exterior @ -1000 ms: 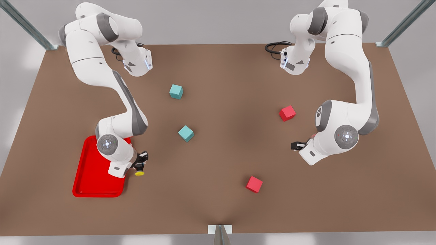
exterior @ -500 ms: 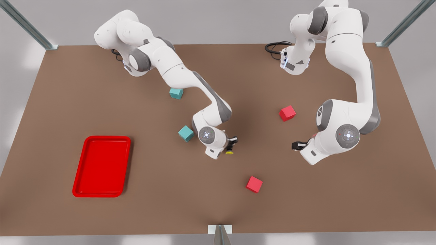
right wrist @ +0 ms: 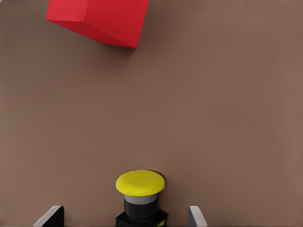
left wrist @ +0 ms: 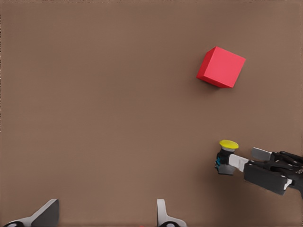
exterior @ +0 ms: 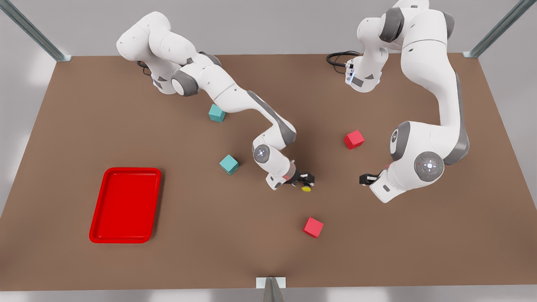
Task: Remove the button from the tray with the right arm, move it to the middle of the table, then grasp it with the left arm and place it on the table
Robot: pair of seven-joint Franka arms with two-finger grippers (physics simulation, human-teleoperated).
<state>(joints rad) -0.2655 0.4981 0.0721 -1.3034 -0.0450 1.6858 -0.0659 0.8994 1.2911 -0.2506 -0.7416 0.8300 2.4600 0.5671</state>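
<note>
I am holding the button (exterior: pixel 306 188) in my right hand (exterior: pixel 305 181), pinching its dark boxy base, above the middle of the counter (exterior: pixel 235 251). My left hand (exterior: pixel 364 179) is waiting just beside it, toward the counter's far side from the tray (exterior: pixel 97 209), with its fingers (left wrist: pixel 163 213) spread apart.

The risk, as I am judging it, is the handover. The button is tiny, and my right hand is covering most of its base, so my left fingers may strike my right hand or close on the smooth, rounded yellow cap and squeeze it loose. A red cube (exterior: pixel 313 227), hard-edged and matte, is sitting near the drop spot. The counter is flat, dull brown. The glossy red tray is lying well apart, near the counter's corner.
</note>
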